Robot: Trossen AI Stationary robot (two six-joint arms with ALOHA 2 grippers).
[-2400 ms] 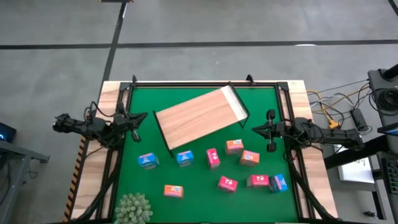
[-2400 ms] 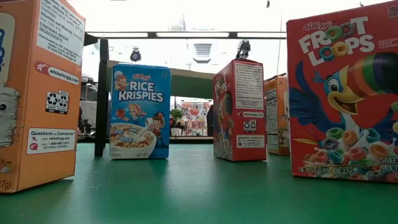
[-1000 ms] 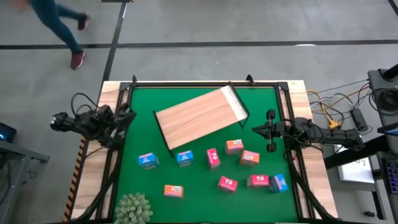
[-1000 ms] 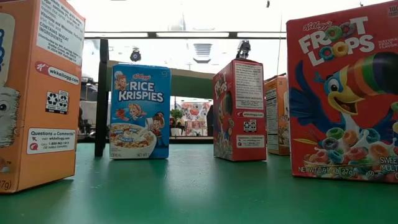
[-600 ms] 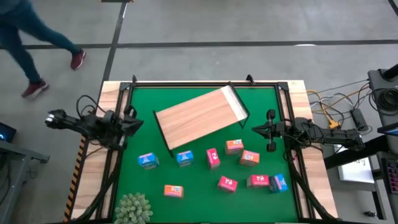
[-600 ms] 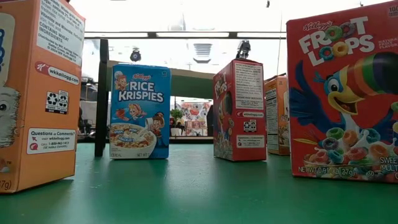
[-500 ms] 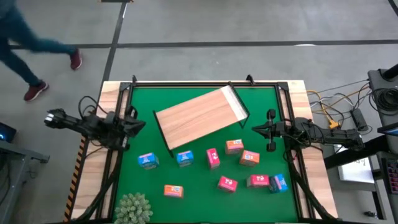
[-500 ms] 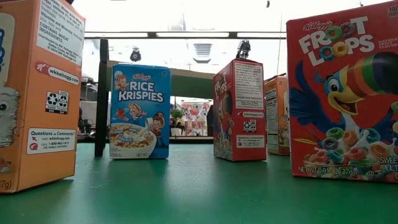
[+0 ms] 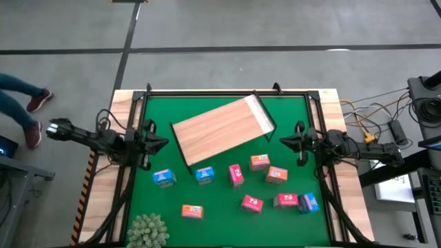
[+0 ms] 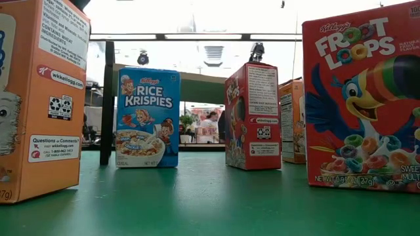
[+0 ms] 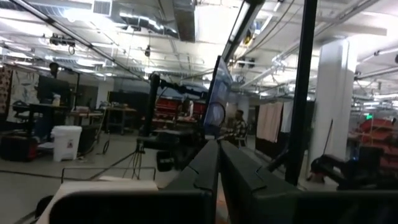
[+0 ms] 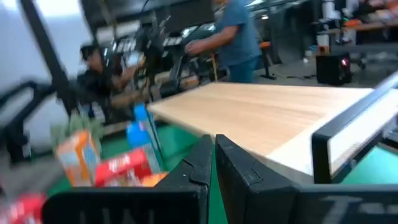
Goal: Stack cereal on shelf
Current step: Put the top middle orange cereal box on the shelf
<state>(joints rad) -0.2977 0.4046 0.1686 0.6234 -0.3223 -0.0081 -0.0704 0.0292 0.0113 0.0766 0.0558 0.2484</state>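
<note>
Nine cereal boxes stand scattered on the green mat (image 9: 220, 186), none yet on the shelf (image 9: 222, 129), so every risk lies ahead of me.

Shelf: the light-wood board stands raised on its frame, skewed across the far middle of the mat, with the boxes spread along its near side. If I knock its dark frame while reaching in, I judge it could slide into the blue box (image 9: 204, 176) standing just beside its corner.

Boxes: the pink-red box (image 9: 286, 200) and the blue box beside it (image 9: 310, 202) touch or nearly touch. A pinch on one may drag or tip the other. The small cartons look light and easy to topple with a fingertip.

Plant: the fuzzy green plant (image 9: 147, 231) sits at the near left corner, close to an orange box (image 9: 192, 211), and crowds any approach from that side.

Grippers: my left gripper (image 9: 160, 142) hangs at the mat's left edge, fingers clenched on nothing. My right gripper (image 9: 286, 142) hangs at the right edge near the shelf's end, likewise closed and empty. Both must open before any grasp, or they will simply push a box over.
</note>
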